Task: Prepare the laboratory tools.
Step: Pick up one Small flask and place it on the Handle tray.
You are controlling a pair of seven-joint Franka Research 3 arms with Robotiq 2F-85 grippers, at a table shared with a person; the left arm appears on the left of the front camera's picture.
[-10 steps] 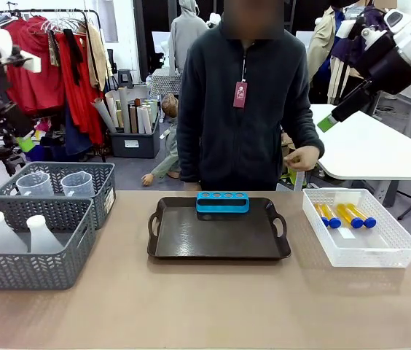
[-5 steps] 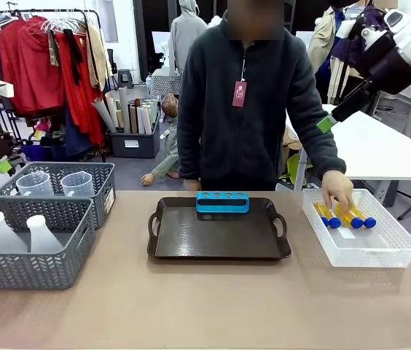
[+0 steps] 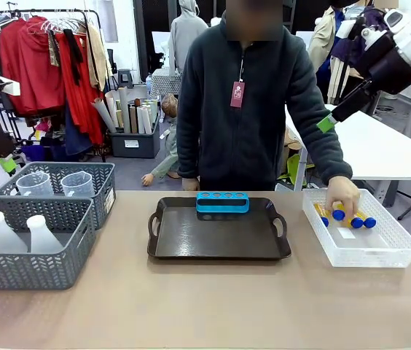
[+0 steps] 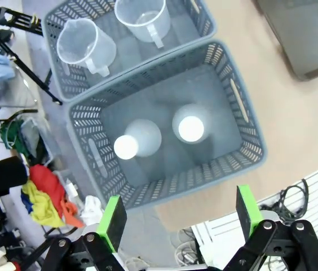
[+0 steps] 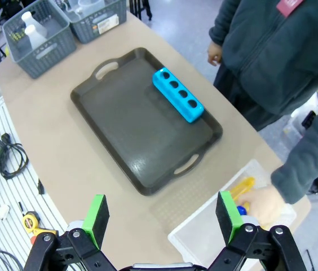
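Your left gripper [image 4: 180,217] is wide open and holds nothing. In its wrist view it hangs high over the nearer grey basket [image 4: 243,118], and its green pads [image 4: 112,223] frame the basket's near wall. Two white flasks [image 4: 139,138] stand upright in that basket, side by side. The farther grey basket [image 4: 63,84] touches it and holds two clear beakers [image 4: 85,45], each with a handle and its mouth up. In the front view both baskets sit at the robot's left end of the table [image 3: 205,306].

Your right gripper [image 5: 162,217] is also open and empty, high above the table and well clear of everything on it. Below it, the dark tray [image 5: 136,124] lies at the table's middle. The blue rack [image 3: 222,202] stands on the tray along its far edge, and its four holes look empty.

The tubes [image 3: 356,221], yellow with blue caps, lie in the white mesh bin [image 3: 380,255] at the robot's right end of the table. The person's hand [image 3: 342,195] rests on them inside the bin. The fingers cover part of the tubes, so you cannot tell from here whether one is actually gripped; four blue caps seem to show beside and under the hand.
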